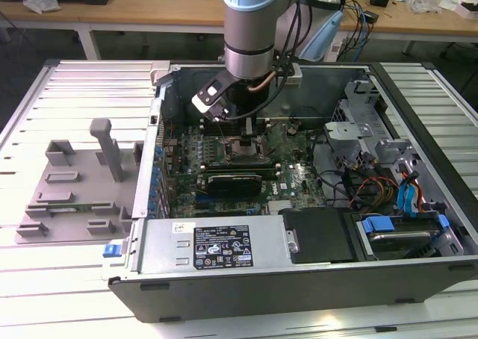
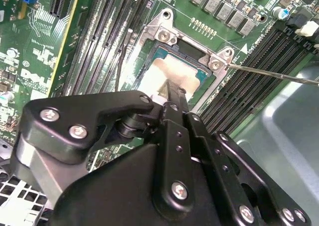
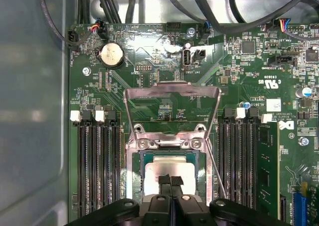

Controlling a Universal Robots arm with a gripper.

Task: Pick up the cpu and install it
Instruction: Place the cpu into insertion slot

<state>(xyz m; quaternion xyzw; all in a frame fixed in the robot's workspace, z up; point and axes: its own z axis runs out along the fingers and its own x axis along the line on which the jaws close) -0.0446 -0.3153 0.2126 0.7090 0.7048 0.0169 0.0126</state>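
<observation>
The cpu point(image 3: 159, 169) lies flat in the open socket on the green motherboard point(image 3: 149, 61), its pale silvery top showing in both wrist views. My gripper point(image 3: 170, 178) hangs right over the chip's middle with its two black fingers point(image 2: 169, 94) pressed together, shut with nothing between them. I cannot tell whether the tips touch the cpu point(image 2: 167, 69) or sit just above it. The metal socket frame point(image 3: 172, 90) is swung up and back. In the exterior view the gripper point(image 1: 247, 134) reaches down into the computer case point(image 1: 299, 279) over the socket.
Dark memory slots point(image 3: 97, 161) flank the socket on both sides, and a thin metal lever point(image 3: 217, 169) stands beside it. Cables point(image 1: 373, 186) and drive bays fill the case toward the exterior view's right. A grey plastic fixture point(image 1: 78, 178) with an upright post sits outside, on the exterior view's left.
</observation>
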